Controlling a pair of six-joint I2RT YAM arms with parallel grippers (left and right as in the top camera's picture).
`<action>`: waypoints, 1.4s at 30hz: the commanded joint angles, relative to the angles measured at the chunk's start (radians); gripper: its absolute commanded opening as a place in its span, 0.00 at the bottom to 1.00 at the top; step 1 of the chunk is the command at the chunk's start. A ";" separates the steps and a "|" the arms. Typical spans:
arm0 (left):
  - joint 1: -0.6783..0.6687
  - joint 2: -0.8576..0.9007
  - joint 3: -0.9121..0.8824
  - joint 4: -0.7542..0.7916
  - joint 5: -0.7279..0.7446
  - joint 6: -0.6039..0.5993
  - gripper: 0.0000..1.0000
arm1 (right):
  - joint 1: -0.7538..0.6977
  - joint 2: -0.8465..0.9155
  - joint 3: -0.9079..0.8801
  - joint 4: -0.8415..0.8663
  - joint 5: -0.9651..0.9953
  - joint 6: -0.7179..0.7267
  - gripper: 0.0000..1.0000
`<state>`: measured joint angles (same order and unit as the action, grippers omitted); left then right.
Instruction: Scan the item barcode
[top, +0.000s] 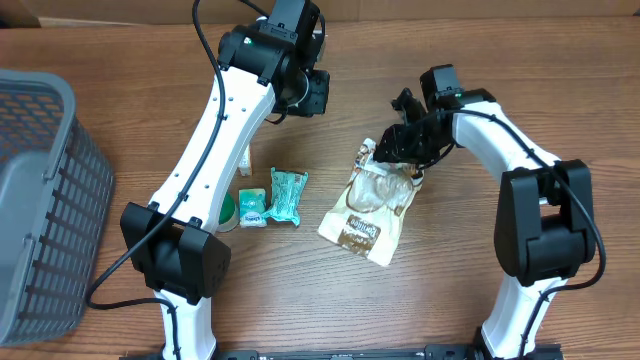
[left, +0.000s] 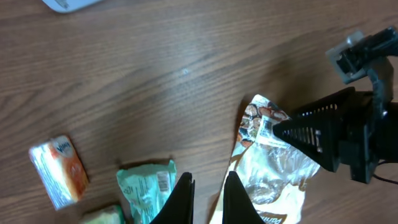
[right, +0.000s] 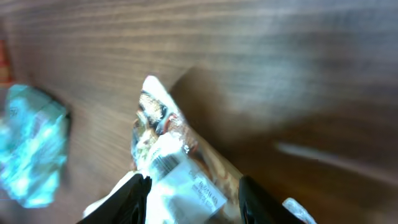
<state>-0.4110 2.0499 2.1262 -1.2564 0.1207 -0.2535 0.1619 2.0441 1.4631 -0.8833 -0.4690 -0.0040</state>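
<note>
A clear and white snack bag (top: 370, 210) lies on the wooden table, its printed top end (left: 258, 115) pointing away. A white label with a barcode (right: 165, 163) shows near that end. My right gripper (top: 397, 145) stands open astride the bag's top (right: 168, 149), one finger on each side of the label. My left gripper (top: 312, 92) hovers above the table behind the items, jaws close together with nothing between them (left: 208, 180). It points down between a teal packet (left: 146, 186) and the bag (left: 273, 174).
The teal packet (top: 287, 195) and a small white and orange packet (top: 252, 207) lie left of the bag. A green item (top: 228, 210) sits beside them. A grey basket (top: 40, 200) stands at the far left.
</note>
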 joint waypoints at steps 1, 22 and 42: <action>-0.025 0.022 -0.025 -0.011 0.046 0.022 0.04 | -0.047 -0.055 0.101 -0.063 -0.076 0.016 0.46; -0.097 0.250 -0.182 0.109 0.372 0.056 0.04 | -0.270 -0.202 0.053 -0.341 -0.083 0.048 0.41; -0.154 0.280 -0.182 0.163 0.337 0.031 0.04 | -0.268 -0.202 -0.264 -0.164 -0.191 0.048 0.36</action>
<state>-0.5507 2.3157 1.9430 -1.0969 0.4767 -0.2070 -0.1093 1.8412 1.2320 -1.0592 -0.6056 0.0479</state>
